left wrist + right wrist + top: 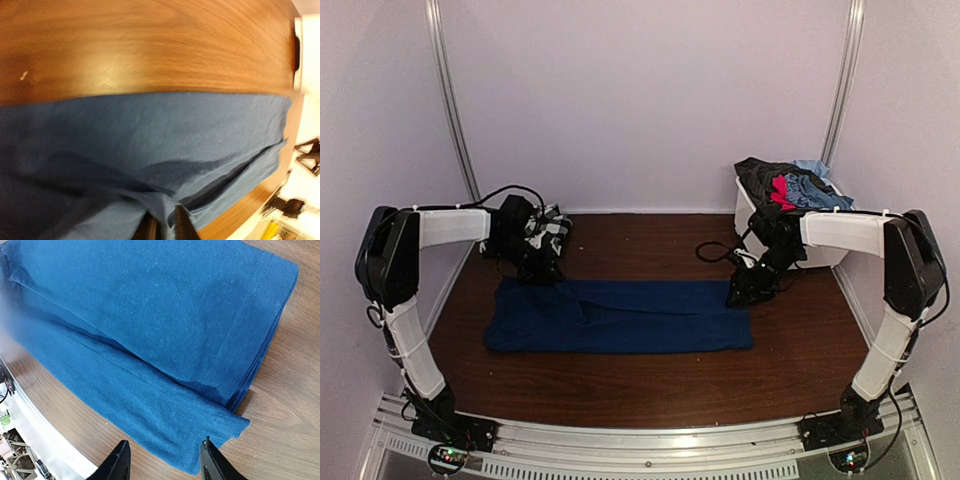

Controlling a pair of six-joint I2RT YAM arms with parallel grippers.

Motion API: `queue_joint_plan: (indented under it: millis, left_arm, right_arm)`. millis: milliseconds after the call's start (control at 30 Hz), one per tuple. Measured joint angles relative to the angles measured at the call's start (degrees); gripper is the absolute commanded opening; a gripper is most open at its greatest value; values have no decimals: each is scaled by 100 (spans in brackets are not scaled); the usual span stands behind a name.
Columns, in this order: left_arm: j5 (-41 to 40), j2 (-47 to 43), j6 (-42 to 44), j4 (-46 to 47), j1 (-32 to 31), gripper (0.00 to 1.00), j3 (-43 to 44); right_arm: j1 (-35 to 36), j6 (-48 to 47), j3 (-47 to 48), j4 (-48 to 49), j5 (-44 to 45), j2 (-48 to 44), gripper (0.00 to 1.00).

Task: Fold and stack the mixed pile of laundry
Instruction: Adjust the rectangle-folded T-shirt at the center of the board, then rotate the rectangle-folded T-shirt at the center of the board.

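The long navy blue piece (620, 315) lies spread flat across the middle of the table. My left gripper (556, 274) is at its far left edge and is shut on a raised fold of the blue cloth (150, 150), which bunches between the fingers (183, 226). My right gripper (748, 288) is open just over the piece's far right corner (215, 425), with one finger on each side of the hem. The black-and-white checked shirt (548, 232) lies crumpled behind the left gripper. Red, light blue and dark garments (790, 185) are heaped in the bin.
The white plastic bin (820, 250) stands at the back right, behind the right arm. A black cable (712, 250) loops in the air near the right gripper. Metal rails run along the near edge (640, 440). Walls close in on the back and sides.
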Motion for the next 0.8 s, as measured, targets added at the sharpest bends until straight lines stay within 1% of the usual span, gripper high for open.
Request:
queue_joint_plan:
  millis: [133,200,267,367,500,567,633,800]
  left_arm:
    - [-103,326,188,-98,-177,35,380]
    - [-208,302,275,-168,-232,37,422]
    - [-295,236,354,-219,-236,37,426]
    - [-407,35,407,-216,-166,41,415]
    - [-415,-420,393,-101,105,42,310]
    - [-402,-555,385,-33,315,42,299]
    - [-385,-562,369,31,533,42,291]
    - [-417,-319,411,63,896,41,328]
  right_arm:
    - [0,-2,4,-15,0,0,48]
    - [0,0,4,-15,0,0,48]
    - [0,0,4,-13,0,0,48]
    - [0,2,13,-11,0,0,48]
    - [0,11,181,-37,-2,11,48]
    - [0,37,448,-37,-33,81,48]
    - [7,72,922,-66,-94,273,48]
    - [144,195,2546,48,-299,1108,48]
